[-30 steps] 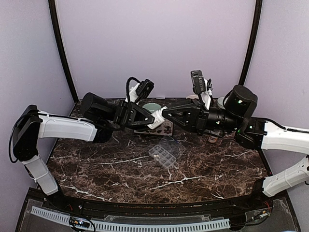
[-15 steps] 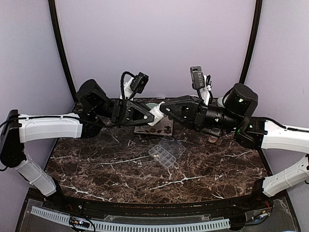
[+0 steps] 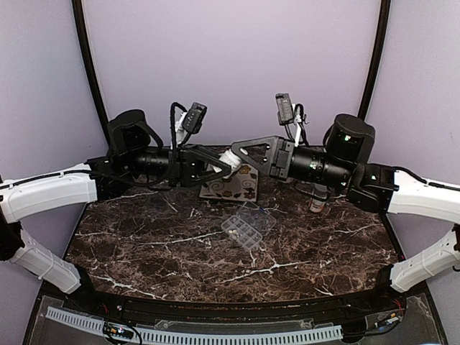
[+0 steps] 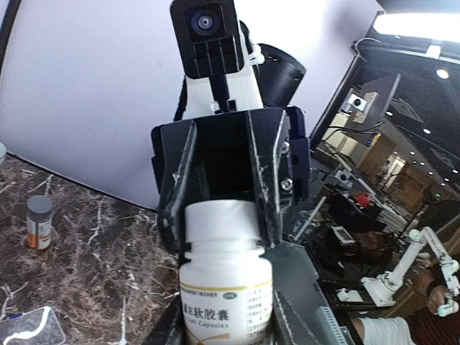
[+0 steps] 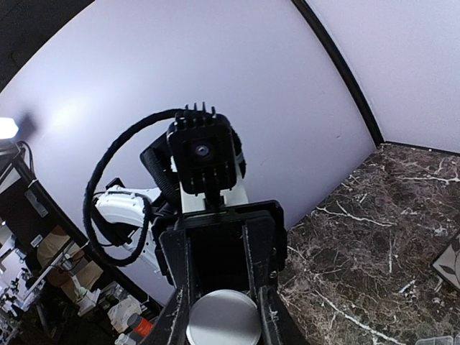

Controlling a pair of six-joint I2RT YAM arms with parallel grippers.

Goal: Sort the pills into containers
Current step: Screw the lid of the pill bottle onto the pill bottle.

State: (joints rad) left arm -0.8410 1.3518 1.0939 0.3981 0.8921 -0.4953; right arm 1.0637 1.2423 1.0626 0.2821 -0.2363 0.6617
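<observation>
- The left gripper [image 3: 218, 167] is clamped on the body of the white bottle [image 4: 224, 287], held in mid-air above the middle of the table [image 3: 144, 244].
- The right gripper [image 3: 239, 154] faces it and is clenched on the bottle's cap [image 4: 219, 223]. The bottle lies roughly sideways, cap toward the right.
- No pills are visible; presumably they are inside the bottle.
- The pill box [image 3: 244, 228] sits on the table nearer than the bottle, its compartments [image 3: 239, 233] facing up. Whether any compartment is filled cannot be told.
- The orange bottle [image 3: 316, 203] stands at the far right, apart from both grippers.
- Hazard: if the cap comes off with the bottle sideways, pills may pour from the mouth. The bottle hangs high, nearer than the patterned tile [image 3: 231, 190], not over it.
- Hazard: spilled pills would scatter on the veined marble and be hard to find.
- Hazard: if the left grip is weak, the bottle may turn with the cap instead of opening.
- Hazard: an off-axis pull may wrench the bottle free.
</observation>
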